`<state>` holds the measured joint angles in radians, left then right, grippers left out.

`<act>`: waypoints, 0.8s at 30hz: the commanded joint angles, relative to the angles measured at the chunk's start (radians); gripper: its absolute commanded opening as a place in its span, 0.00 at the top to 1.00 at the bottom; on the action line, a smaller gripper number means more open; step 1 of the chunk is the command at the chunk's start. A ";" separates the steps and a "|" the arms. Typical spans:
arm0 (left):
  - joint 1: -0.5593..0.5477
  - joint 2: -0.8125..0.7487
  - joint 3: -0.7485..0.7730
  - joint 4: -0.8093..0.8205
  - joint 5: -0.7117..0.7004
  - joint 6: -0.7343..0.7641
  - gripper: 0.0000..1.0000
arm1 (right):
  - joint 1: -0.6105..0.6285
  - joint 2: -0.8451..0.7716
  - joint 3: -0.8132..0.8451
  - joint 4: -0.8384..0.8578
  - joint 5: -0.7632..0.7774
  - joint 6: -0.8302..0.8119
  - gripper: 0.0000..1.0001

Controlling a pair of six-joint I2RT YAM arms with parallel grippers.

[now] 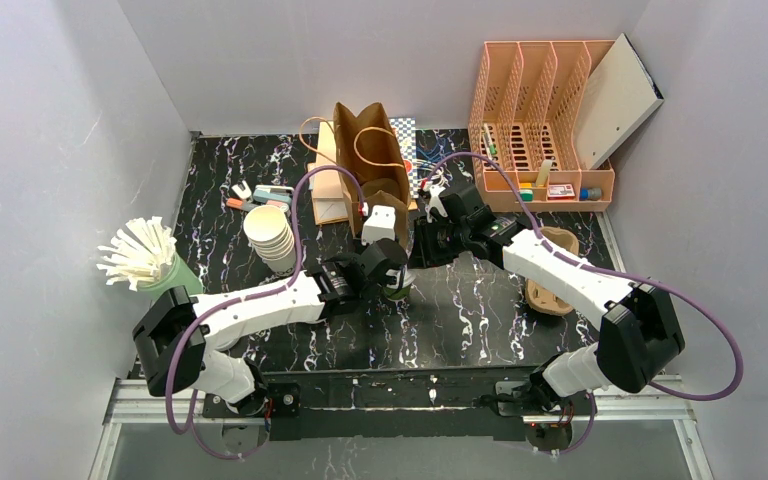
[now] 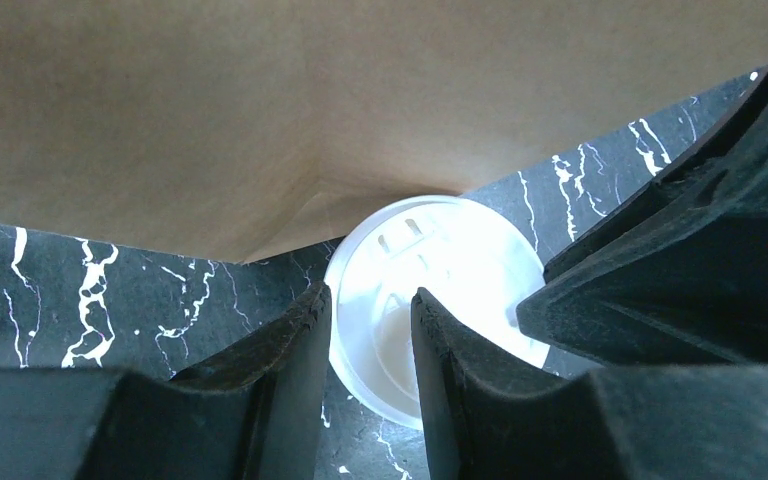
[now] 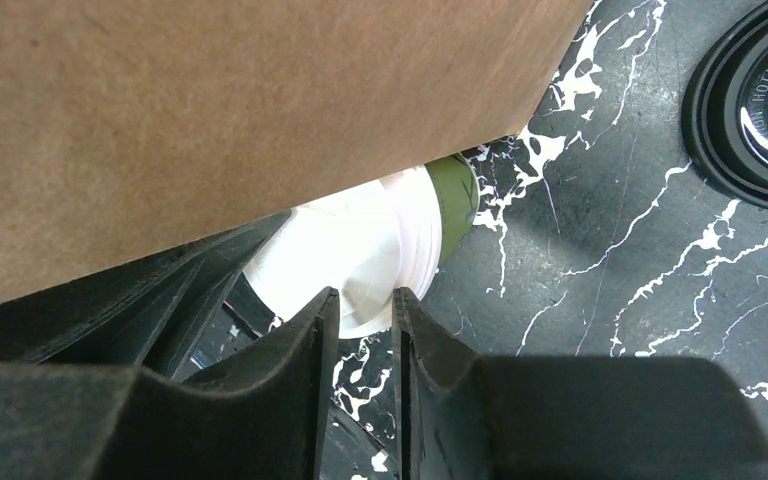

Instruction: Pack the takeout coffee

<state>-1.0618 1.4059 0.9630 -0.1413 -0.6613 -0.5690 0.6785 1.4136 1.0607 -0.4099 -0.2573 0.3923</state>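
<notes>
One green-sided cup [image 3: 452, 190], lid [image 2: 460, 270] facing left gripper [image 2: 370, 300] (jaws' hold unclear), beside paper bag [image 3: 210, 120], right gripper [image 3: 365, 298] with jaws narrowly apart.

The top camera looks down from behind the arms. Wrist cameras, close behind the left gripper [image 2: 370, 302] and right gripper [image 3: 363, 297], both face the lidded cup [image 3: 370, 250] ahead.

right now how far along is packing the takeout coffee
Early. Done: no cup shows in the paper bag. In hand: the left gripper sits over the white lid of the green cup beside the bag, grip unclear; the right gripper hovers close, holding nothing. Remaining: getting it into the bag.
</notes>
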 commanded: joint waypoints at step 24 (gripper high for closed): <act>0.009 -0.145 0.011 -0.057 0.030 -0.021 0.62 | 0.021 -0.046 0.085 -0.030 0.064 -0.060 0.28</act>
<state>-1.0611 1.3373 0.9657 -0.1600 -0.6300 -0.5701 0.6834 1.4094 1.1118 -0.4206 -0.2138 0.3676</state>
